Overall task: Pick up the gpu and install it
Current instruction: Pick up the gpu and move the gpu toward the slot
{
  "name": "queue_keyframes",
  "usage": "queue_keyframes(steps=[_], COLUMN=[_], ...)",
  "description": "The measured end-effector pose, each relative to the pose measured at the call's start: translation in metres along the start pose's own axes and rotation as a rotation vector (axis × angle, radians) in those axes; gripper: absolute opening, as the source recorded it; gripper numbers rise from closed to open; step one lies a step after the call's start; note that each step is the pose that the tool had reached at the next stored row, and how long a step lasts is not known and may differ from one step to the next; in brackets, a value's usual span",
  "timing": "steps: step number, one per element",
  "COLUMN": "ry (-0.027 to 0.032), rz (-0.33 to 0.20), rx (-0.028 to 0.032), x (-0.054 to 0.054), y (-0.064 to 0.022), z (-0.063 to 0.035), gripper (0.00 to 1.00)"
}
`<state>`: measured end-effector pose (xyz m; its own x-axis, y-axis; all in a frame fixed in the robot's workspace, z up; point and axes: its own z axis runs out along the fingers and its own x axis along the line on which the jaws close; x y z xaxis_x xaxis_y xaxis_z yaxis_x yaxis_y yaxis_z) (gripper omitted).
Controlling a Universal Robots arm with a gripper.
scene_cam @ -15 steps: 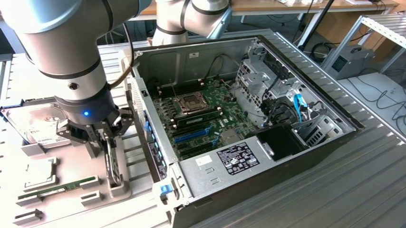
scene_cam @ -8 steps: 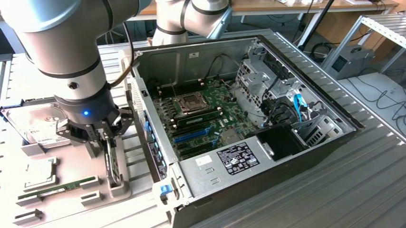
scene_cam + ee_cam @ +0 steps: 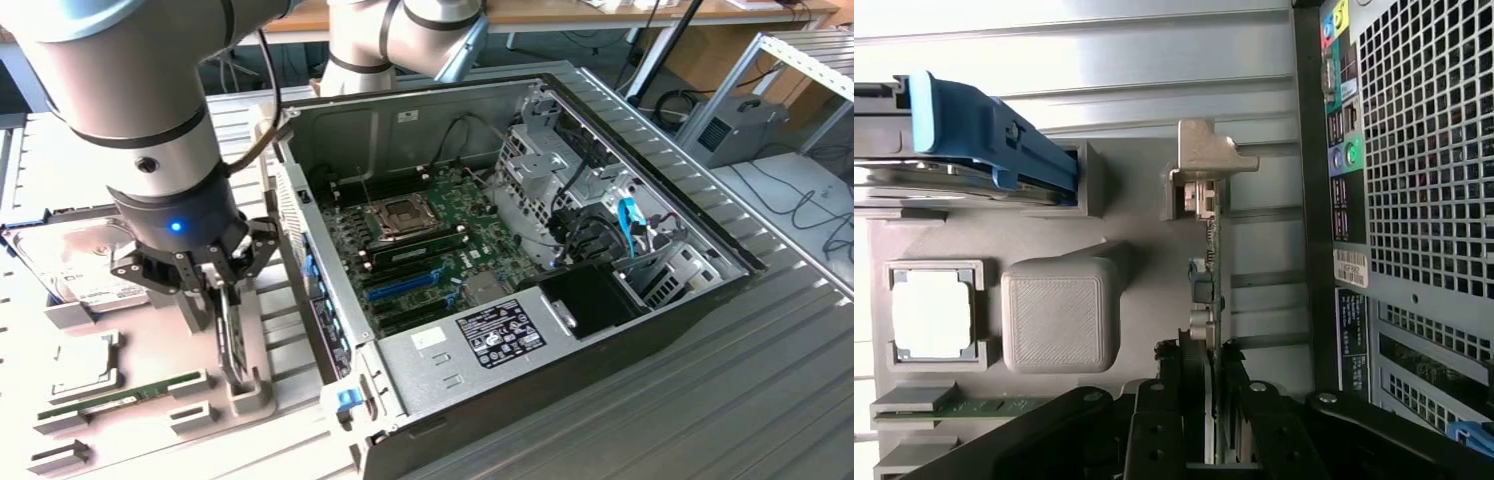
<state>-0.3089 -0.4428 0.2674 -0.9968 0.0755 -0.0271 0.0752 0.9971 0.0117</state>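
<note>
- Computer case (image 3: 574,180): black sheet-metal tower, side open. The green motherboard (image 3: 441,240) is bare and no card stands in its blue slots (image 3: 400,287), so installing is judged still to do.
- Worktop (image 3: 747,400): ribbed grey metal.
- Holder tray (image 3: 260,405): matte grey, slotted plastic, beside the case.
- Gpu (image 3: 1206,290): thin flat card on edge in the tray, silver bracket at one end. It is gripped but apparently not lifted.
- Gripper (image 3: 214,290): black fingers (image 3: 1172,400) drawn narrow, pinching the card's two faces.
</note>
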Motion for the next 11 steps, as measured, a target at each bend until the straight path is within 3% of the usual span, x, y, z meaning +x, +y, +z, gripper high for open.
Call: queue_keyframes(steps=[4,7,11], ry=[0.0001,0.0001,0.0001], rz=[0.000,0.000,0.000], rx=[0.0001,0.0000,0.0001], x=[0.000,-0.001,-0.001], y=[0.0001,0.0002,0.0003], z=[-0.0071,-0.0196,-0.0226], gripper=[0.27,0.27,0.27])
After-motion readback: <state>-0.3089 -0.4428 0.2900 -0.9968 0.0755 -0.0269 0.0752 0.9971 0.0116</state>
